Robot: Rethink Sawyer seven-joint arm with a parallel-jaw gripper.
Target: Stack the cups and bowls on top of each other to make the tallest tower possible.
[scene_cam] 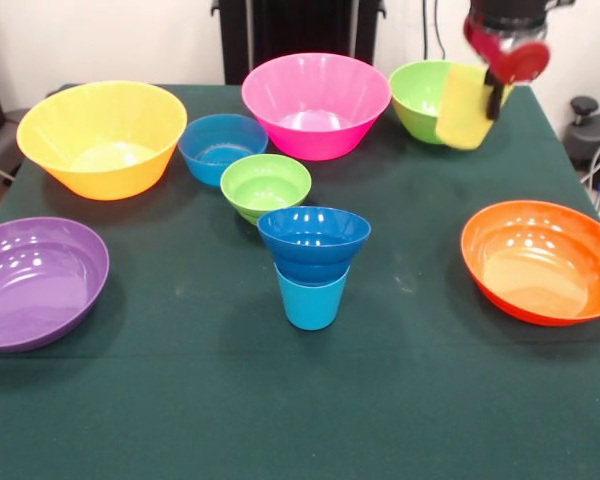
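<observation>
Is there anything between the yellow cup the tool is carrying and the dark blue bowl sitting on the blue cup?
Nothing visible blocks it. The yellow cup hangs in the tool above the table, in front of the large green bowl. Open cloth lies between it and the dark blue bowl atop the blue cup.

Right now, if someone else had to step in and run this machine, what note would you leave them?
End effector: raised at the far right, shut on the yellow cup, in front of the large green bowl.
Done: dark blue bowl sits in the light blue cup at table centre.
Left: set the yellow cup into the dark blue bowl, then add the small green bowl and light blue bowl, both loose just behind the tower.
</observation>
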